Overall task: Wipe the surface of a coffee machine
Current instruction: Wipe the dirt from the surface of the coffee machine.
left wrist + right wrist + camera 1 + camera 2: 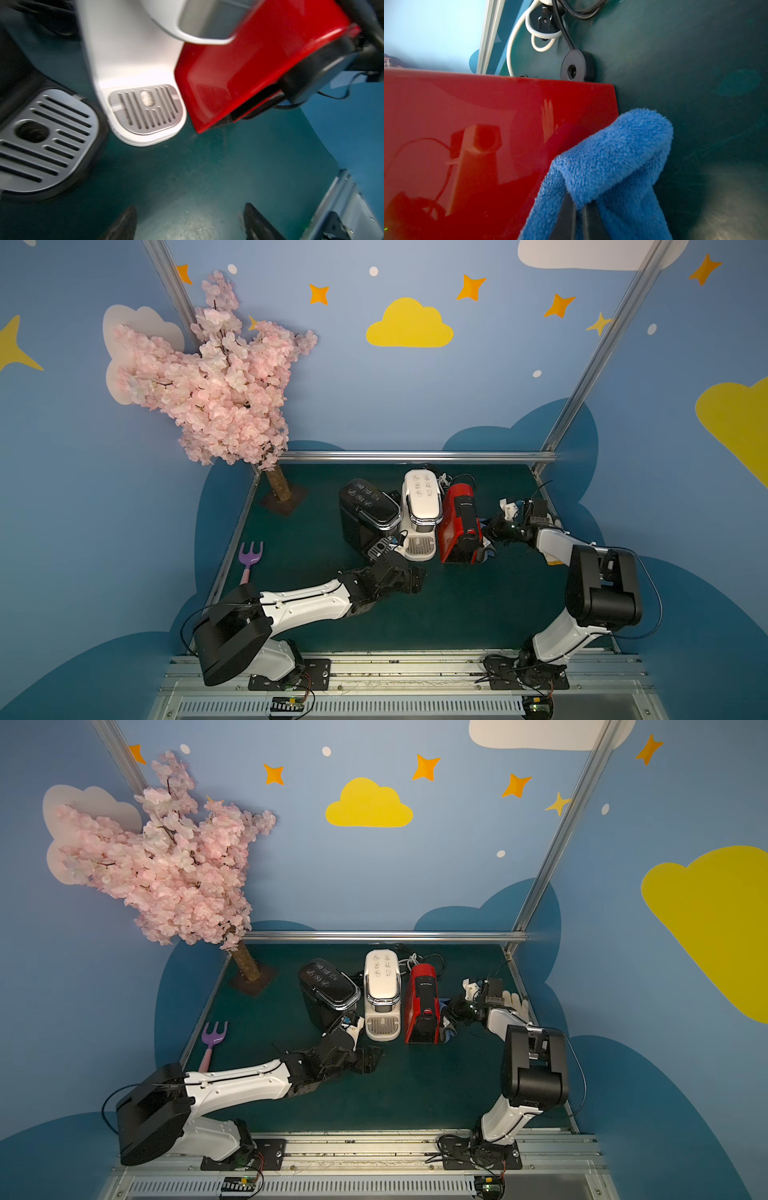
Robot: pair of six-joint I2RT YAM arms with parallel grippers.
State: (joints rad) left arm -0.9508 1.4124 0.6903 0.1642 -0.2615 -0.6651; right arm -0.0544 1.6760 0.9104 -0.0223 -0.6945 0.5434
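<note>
A staged robot-lab booth: cloud-and-star painted walls (415, 406), aluminium frame (415, 456), artificial blossom tree (216, 385).

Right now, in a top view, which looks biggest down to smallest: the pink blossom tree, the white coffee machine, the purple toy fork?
1. pink blossom tree
2. white coffee machine
3. purple toy fork

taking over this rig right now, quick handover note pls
Left gripper: open, empty, low before the white coffee machine's drip grille.
Right gripper: shut on the blue cloth, at the red machine's outer side, away from the white one.
Done: cloth in hand.
To do: wipe the red machine's surface.
</note>
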